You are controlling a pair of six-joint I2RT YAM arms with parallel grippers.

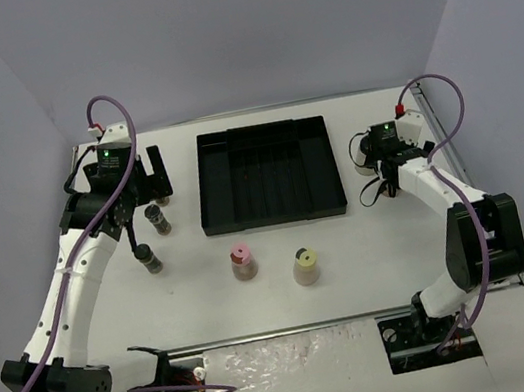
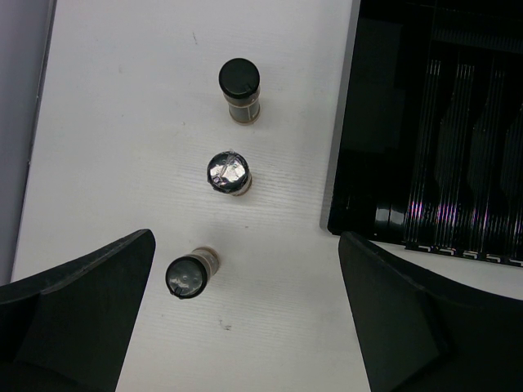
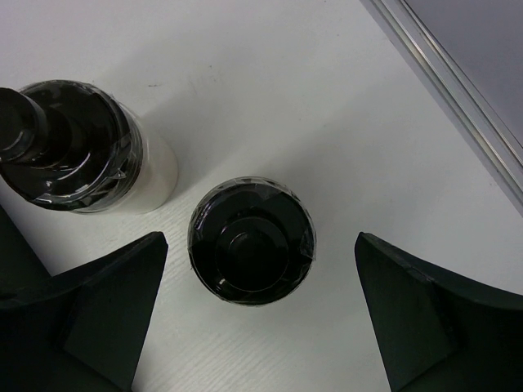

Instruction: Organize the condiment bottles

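Black-capped and seen from straight above, the dark bottle [image 3: 252, 253] stands upright on the white counter [image 1: 384, 256] in the gap between the right fingers [image 3: 260, 241], which are spread wide with bare counter showing on both sides of it, so neither finger touches it. Ahead of those fingers and out past the one on the view's left stands the pale bottle [image 3: 155, 175], its black top under clear film. A metal rail [image 3: 458, 73] runs ahead of the other finger. The left fingers [image 2: 245, 245] are also wide apart and hold nothing. The near bottle [image 2: 190, 273] stands just inside the finger on the view's left, without visible contact. The foil-top bottle [image 2: 229, 173] is ahead of the gap, and the far bottle [image 2: 239, 88], black-capped, is farther ahead in the same line. The black ribbed tray [image 1: 276, 218] lies ahead of the finger on the view's right and holds no bottle. In the top view, the pink-cap bottle [image 1: 242, 261] and the yellow-cap bottle [image 1: 305, 266] stand upright near each other on the near side of the tray, well apart from both sets of fingers.
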